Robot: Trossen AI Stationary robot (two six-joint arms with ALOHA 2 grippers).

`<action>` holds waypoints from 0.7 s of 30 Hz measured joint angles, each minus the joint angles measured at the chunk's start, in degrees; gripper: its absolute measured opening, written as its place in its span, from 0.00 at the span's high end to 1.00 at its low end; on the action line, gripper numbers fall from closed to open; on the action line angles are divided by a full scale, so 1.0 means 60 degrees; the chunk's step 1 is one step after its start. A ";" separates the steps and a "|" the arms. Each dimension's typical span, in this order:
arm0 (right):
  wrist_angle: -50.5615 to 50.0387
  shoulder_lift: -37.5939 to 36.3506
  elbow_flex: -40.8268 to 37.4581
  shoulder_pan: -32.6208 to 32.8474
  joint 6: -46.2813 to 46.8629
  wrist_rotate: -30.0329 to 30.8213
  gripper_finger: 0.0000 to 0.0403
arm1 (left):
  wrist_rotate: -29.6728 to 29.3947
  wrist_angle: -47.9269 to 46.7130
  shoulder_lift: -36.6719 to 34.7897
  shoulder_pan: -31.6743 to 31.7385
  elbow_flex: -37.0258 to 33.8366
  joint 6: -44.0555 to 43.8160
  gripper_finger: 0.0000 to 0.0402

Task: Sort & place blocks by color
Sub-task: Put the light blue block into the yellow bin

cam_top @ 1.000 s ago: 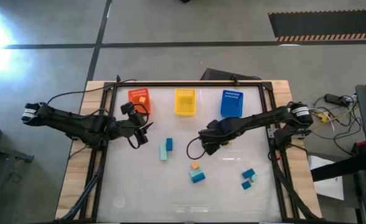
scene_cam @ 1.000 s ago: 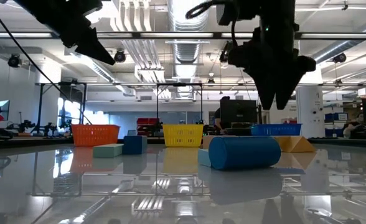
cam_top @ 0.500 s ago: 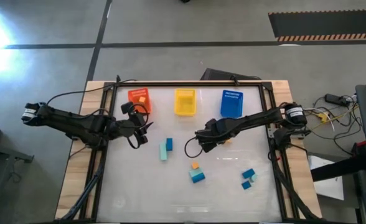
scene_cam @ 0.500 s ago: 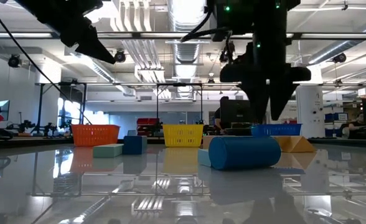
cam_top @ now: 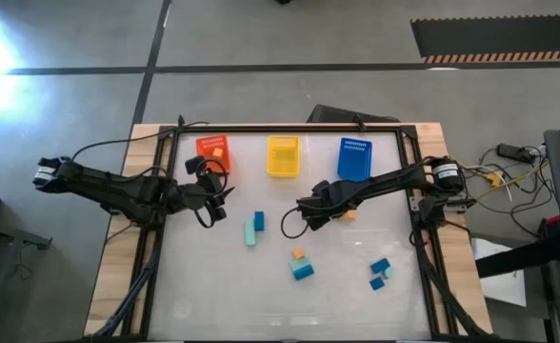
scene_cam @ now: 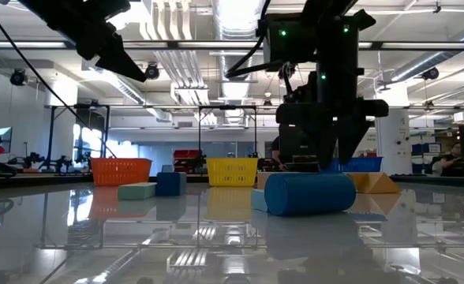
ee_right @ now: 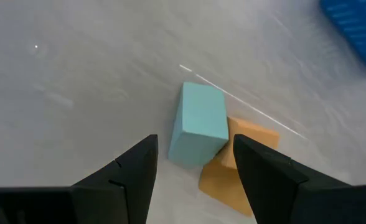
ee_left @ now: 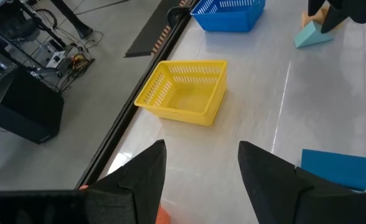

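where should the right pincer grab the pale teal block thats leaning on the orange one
Probably across the two long side faces of the pale teal rectangular block, coming straight down from above. The open right pincer already straddles it, and its top face is clear. The orange wedge touches one lower corner, so gripping nearer the free end should avoid it.

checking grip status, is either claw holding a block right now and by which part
Nothing is held. The right claw is open above a pale teal block that leans on an orange block. The left claw is open too, empty, near the orange bin.
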 joint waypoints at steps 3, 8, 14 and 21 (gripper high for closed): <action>0.0069 0.0143 -0.0158 0.0000 -0.0006 0.0002 0.50 | -0.0004 0.0014 0.0004 0.0000 0.0000 -0.0004 0.54; 0.0324 0.0393 -0.0184 0.0007 -0.0165 0.0179 0.50 | -0.0004 0.0001 0.0004 0.0000 -0.0004 -0.0009 0.54; 0.1085 0.0445 -0.0205 0.0007 -0.0283 0.0010 0.50 | -0.0019 0.0000 -0.0004 0.0000 -0.0006 -0.0007 0.54; 0.1280 0.0496 -0.0215 0.0007 -0.0328 0.0018 0.52 | -0.0029 0.0007 0.0020 0.0000 -0.0007 -0.0003 0.54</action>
